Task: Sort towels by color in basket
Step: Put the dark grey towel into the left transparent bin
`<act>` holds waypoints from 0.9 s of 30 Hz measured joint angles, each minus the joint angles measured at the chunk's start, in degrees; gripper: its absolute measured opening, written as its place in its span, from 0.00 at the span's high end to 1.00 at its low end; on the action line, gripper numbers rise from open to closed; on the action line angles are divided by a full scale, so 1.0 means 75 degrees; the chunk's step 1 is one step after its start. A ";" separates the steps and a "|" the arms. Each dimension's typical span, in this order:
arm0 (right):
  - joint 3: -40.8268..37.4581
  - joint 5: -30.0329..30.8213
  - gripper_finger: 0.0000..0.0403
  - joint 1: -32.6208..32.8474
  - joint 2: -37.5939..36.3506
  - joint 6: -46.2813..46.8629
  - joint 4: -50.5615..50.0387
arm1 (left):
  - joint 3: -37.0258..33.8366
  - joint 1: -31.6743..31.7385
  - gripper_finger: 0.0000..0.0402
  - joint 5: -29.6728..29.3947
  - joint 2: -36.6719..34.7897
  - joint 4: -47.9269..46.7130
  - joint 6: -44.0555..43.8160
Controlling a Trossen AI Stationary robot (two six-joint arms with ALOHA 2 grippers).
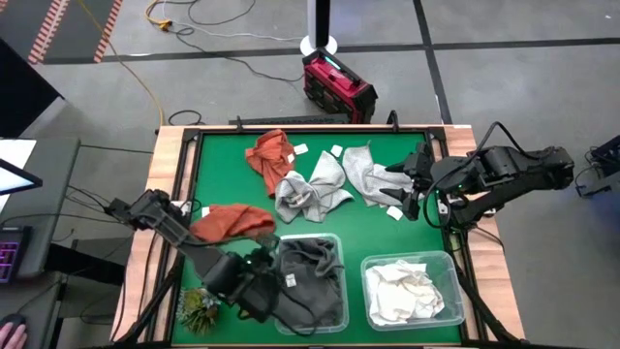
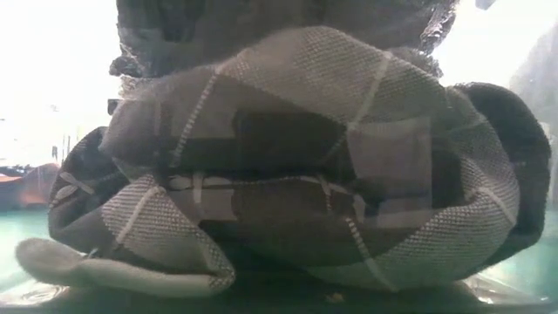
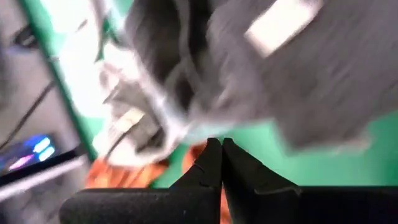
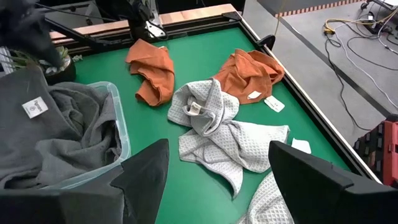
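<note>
Dark grey towels (image 1: 312,281) fill the left clear bin (image 1: 334,240) and press against the low view's camera (image 2: 296,157). White towels (image 1: 407,291) lie in the right clear bin (image 1: 438,260). Two rust-orange towels (image 1: 271,155) (image 1: 232,223) and two light grey towels (image 1: 310,189) (image 1: 373,174) lie on the green table. My left gripper (image 1: 260,291) (image 3: 217,149) is shut with nothing between its fingers, at the left bin's left side. My right gripper (image 1: 415,189) (image 4: 217,155) hangs open above the table's right part, over the light grey towels (image 4: 211,124).
A small green plant tuft (image 1: 199,308) sits at the near left corner. The table's black frame runs around the green surface. Small white tags (image 1: 300,149) lie near the far towels. Bare green table (image 1: 223,174) shows at the far left.
</note>
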 joint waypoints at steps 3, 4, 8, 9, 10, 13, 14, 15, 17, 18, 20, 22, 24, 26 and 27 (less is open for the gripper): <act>0.0000 0.0003 0.24 0.0000 0.0000 -0.0002 0.0007 | -0.0081 -0.0176 1.00 -0.0267 -0.0050 -0.0269 -0.0523; 0.0000 0.0003 0.24 0.0000 0.0000 -0.0002 0.0012 | -0.0143 -0.0255 1.00 -0.0247 -0.0096 -0.0145 -0.0455; 0.0000 0.0102 0.24 0.0000 0.0000 -0.0005 0.0012 | -0.0437 -0.0369 0.97 -0.0258 -0.0007 -0.0082 -0.0410; 0.0000 0.0143 0.24 0.0000 0.0000 -0.0002 0.0012 | -0.0545 -0.0367 0.96 -0.0244 0.0032 -0.0109 -0.0512; 0.0000 0.0165 0.24 0.0000 0.0000 -0.0005 0.0012 | -0.0644 -0.0362 0.95 -0.0243 0.0070 -0.0114 -0.0628; 0.0000 0.0199 0.24 0.0000 0.0000 -0.0005 0.0014 | -0.0885 -0.0381 0.90 -0.0262 0.0072 0.0092 -0.0678; 0.0000 0.0201 0.24 0.0000 0.0000 -0.0005 0.0012 | -0.0932 -0.0418 0.88 -0.0269 0.0070 0.0198 -0.0587; 0.0000 0.0201 0.24 0.0000 0.0000 -0.0005 0.0012 | -0.0937 -0.0477 0.85 -0.0261 0.0076 0.0267 -0.0504; 0.0000 0.0201 0.24 0.0000 0.0000 -0.0007 0.0012 | -0.0840 -0.0610 0.79 -0.0286 0.0081 0.0387 -0.0467; 0.0000 0.0201 0.24 0.0000 0.0000 -0.0008 0.0012 | -0.0778 -0.0670 0.76 -0.0323 0.0073 0.0489 -0.0467; 0.0000 0.0200 0.24 0.0000 0.0000 -0.0008 0.0012 | -0.0630 -0.0780 0.69 -0.0352 0.0064 0.0708 -0.0379; 0.0000 0.0198 0.24 0.0000 0.0000 -0.0008 0.0015 | -0.0539 -0.0884 0.61 -0.0522 0.0064 0.1007 -0.0153; 0.0000 0.0201 0.24 0.0000 0.0000 -0.0008 0.0049 | -0.0533 -0.0960 0.55 -0.0847 0.0064 0.1364 0.0239; 0.0000 0.0198 0.24 0.0000 0.0003 -0.0008 0.0107 | -0.0599 -0.0984 0.50 -0.1096 0.0064 0.1525 0.0660; -0.0003 0.0201 0.24 0.0000 0.0008 -0.0011 0.0126 | -0.0674 -0.0982 0.48 -0.1139 0.0064 0.1572 0.0830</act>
